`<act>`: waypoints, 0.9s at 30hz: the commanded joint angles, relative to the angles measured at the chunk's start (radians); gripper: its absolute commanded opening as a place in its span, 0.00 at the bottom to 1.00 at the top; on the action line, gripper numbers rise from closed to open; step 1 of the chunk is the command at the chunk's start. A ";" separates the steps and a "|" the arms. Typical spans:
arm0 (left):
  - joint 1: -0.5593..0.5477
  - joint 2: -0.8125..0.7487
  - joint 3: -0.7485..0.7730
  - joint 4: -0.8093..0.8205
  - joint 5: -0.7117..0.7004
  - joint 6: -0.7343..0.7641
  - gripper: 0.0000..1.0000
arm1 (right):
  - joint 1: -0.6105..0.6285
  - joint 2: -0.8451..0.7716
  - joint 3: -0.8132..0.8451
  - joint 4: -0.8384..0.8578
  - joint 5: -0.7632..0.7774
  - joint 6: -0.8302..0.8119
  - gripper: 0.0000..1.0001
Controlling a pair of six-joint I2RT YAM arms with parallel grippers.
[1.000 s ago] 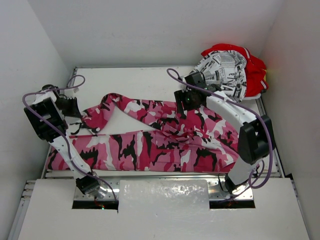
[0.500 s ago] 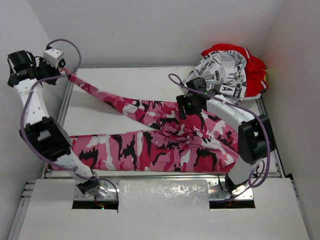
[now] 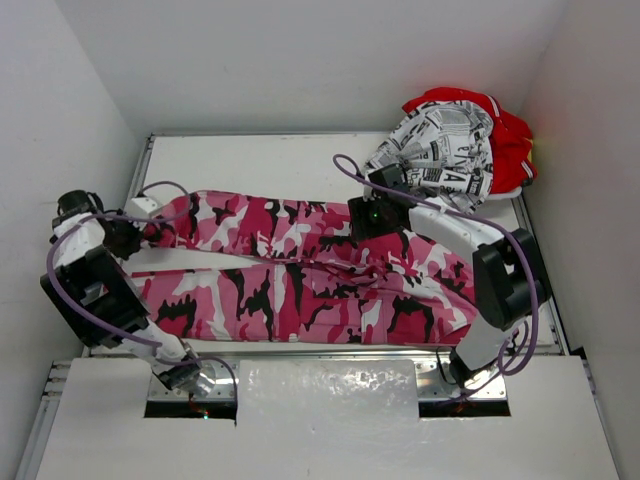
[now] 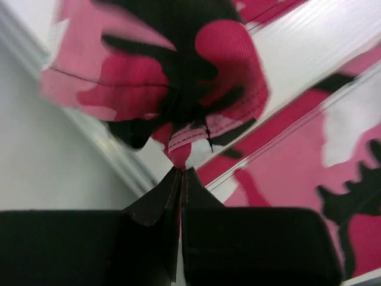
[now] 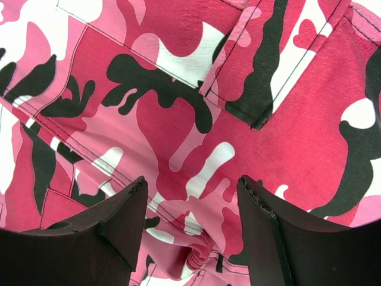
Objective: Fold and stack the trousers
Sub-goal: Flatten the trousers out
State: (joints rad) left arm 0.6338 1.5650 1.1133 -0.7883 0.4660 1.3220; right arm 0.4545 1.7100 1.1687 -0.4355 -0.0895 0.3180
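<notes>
The camouflage trousers (image 3: 320, 270) lie spread across the table, both long legs reaching left. My left gripper (image 3: 128, 232) is shut on the cuff of the far leg (image 4: 178, 89) at the table's left edge; the cloth bunches just past the fingertips (image 4: 181, 173). My right gripper (image 3: 368, 215) is open, its fingers (image 5: 128, 202) standing over the waist and pocket area of the camouflage cloth (image 5: 196, 119). The white newsprint-patterned trousers (image 3: 445, 145) lie heaped at the back right on top of the red trousers (image 3: 512, 145).
White walls close in on the left, back and right. The table's raised left rail (image 4: 101, 137) runs right beside the left gripper. The right arm's cable (image 3: 440, 205) loops up behind the gripper.
My left gripper has swung down from high at the back left corner to the table's left edge, laying the far leg straight beside the near leg. The right gripper has stayed above the waist.
</notes>
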 commanded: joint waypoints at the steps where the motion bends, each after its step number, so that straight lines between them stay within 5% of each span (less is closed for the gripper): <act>1: 0.062 0.024 0.054 0.089 -0.058 0.036 0.00 | 0.004 -0.047 -0.012 0.044 -0.016 0.010 0.59; 11: 0.112 0.086 0.203 0.101 -0.058 -0.198 0.00 | 0.004 -0.056 -0.026 0.027 -0.004 0.004 0.59; 17: 0.112 0.006 0.014 -0.054 -0.010 -0.014 0.00 | 0.004 -0.072 -0.049 0.009 0.004 -0.003 0.59; 27: 0.119 -0.033 -0.161 -0.161 -0.176 0.129 0.00 | 0.004 -0.013 0.046 -0.054 -0.006 -0.020 0.59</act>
State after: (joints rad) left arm 0.7368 1.5642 0.9546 -0.9108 0.3260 1.3788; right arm 0.4545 1.6878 1.1442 -0.4816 -0.0883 0.3126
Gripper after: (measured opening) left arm 0.004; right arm 0.593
